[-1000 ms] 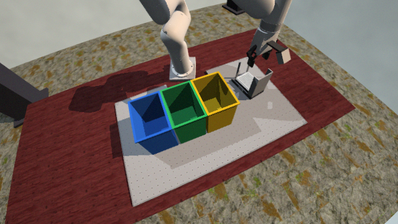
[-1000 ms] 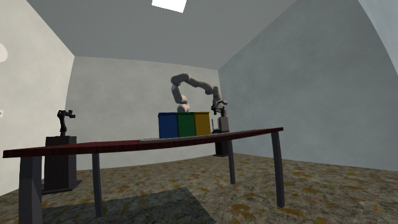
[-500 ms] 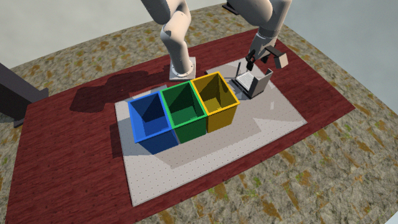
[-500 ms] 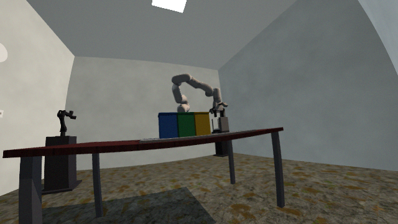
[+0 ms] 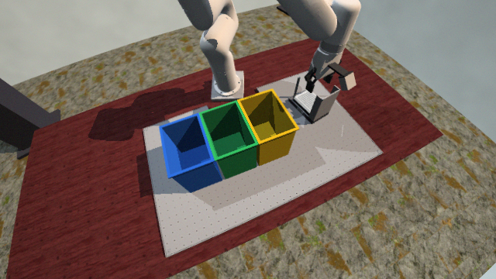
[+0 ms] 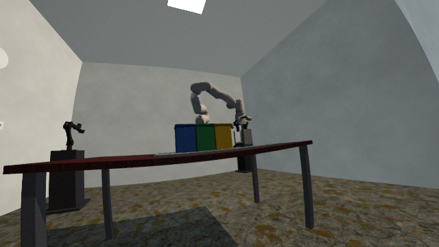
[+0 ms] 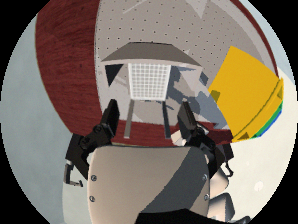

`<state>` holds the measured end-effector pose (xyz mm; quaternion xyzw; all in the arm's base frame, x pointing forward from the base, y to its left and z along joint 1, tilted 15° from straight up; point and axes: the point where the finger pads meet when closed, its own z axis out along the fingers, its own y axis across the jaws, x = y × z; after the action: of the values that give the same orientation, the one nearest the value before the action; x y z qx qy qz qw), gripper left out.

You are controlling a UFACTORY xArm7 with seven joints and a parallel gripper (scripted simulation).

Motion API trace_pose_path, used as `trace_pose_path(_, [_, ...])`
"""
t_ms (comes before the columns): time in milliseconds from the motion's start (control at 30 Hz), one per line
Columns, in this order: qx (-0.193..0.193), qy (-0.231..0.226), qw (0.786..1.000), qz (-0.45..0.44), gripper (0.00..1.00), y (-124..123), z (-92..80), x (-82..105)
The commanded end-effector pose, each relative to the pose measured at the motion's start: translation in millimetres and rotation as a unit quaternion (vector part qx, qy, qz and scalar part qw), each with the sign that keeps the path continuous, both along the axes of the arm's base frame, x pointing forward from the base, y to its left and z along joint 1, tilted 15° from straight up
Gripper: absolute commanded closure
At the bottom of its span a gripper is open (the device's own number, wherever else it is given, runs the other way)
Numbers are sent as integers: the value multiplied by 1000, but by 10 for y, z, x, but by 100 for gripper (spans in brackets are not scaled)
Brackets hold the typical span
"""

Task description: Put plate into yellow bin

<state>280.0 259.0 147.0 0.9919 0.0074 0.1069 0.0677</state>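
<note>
My tool (image 5: 323,79) hangs wide open and holds nothing, directly above the small grey stack rack (image 5: 323,105) near the counter's (image 5: 77,186) far right corner. The white gridded 96-well plate (image 5: 305,100) lies on top of that rack, and in the wrist view it (image 7: 148,80) shows between my two dark fingers (whether they touch it I cannot tell). The open yellow square plastic bin (image 5: 273,145) stands just beside the rack, then the green bin (image 5: 236,159) and the blue bin (image 5: 194,174), all upright in a row.
</note>
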Motion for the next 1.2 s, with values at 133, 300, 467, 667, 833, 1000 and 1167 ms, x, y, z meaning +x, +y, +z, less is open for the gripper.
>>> trace_pose_path(133, [1,-1,1000,0,0,-8,-111,31])
trace_pose_path(300, [1,-1,1000,0,0,-19,-192,49])
trace_pose_path(467, [1,-1,1000,0,0,-25,-240,60])
trace_pose_path(667, [1,-1,1000,0,0,-39,-337,81])
trace_pose_path(833, [1,-1,1000,0,0,-50,-418,99])
trace_pose_path(1000, [1,-1,1000,0,0,-56,-467,110])
trace_pose_path(1167, [1,-1,1000,0,0,-67,-547,128])
